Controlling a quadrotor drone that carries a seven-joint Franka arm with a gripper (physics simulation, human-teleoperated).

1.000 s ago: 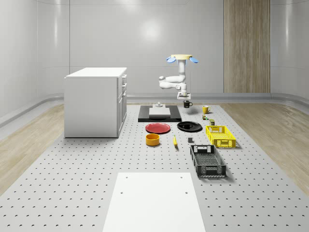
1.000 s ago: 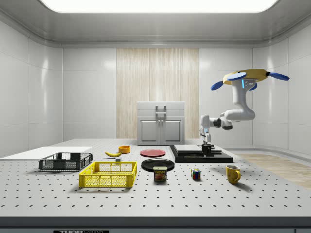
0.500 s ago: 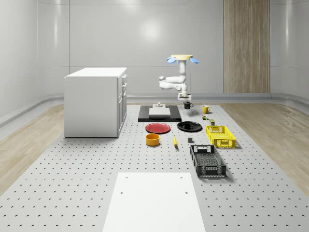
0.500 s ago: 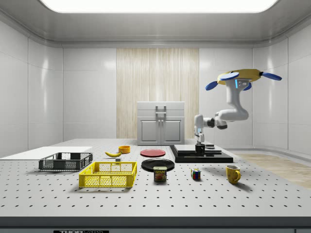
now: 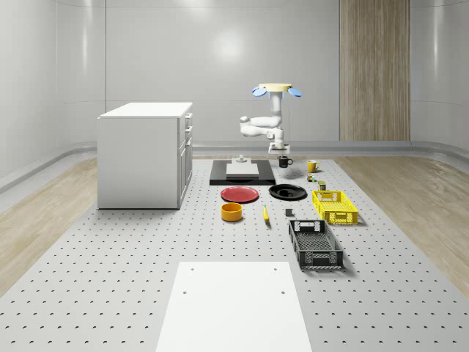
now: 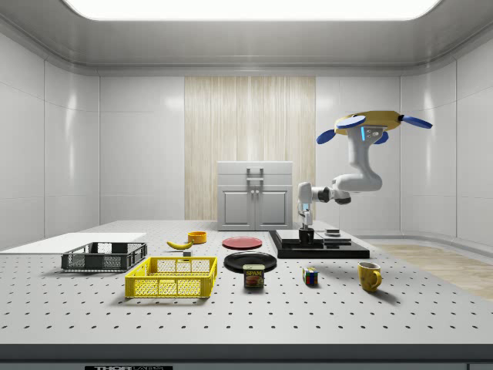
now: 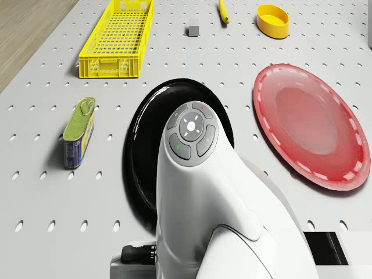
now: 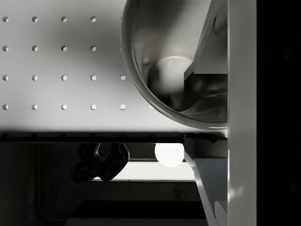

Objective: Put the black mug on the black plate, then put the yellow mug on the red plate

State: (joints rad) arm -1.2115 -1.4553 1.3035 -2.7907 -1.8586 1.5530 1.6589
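We hover beyond the black plate (image 5: 288, 192), jaws holding the black mug (image 5: 284, 160) aloft; the yellow mug (image 5: 312, 166) sits untouched, neither placement done.

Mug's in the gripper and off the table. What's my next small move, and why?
Probably keep carrying the black mug toward the black plate before lowering. The gripper holds the mug above the table, near the black platform, and the plate lies short of it, toward the side view's left. The drone hovers above.

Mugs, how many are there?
2. The black mug hangs in the gripper above the table; the yellow mug stands on the table. None looks hidden.
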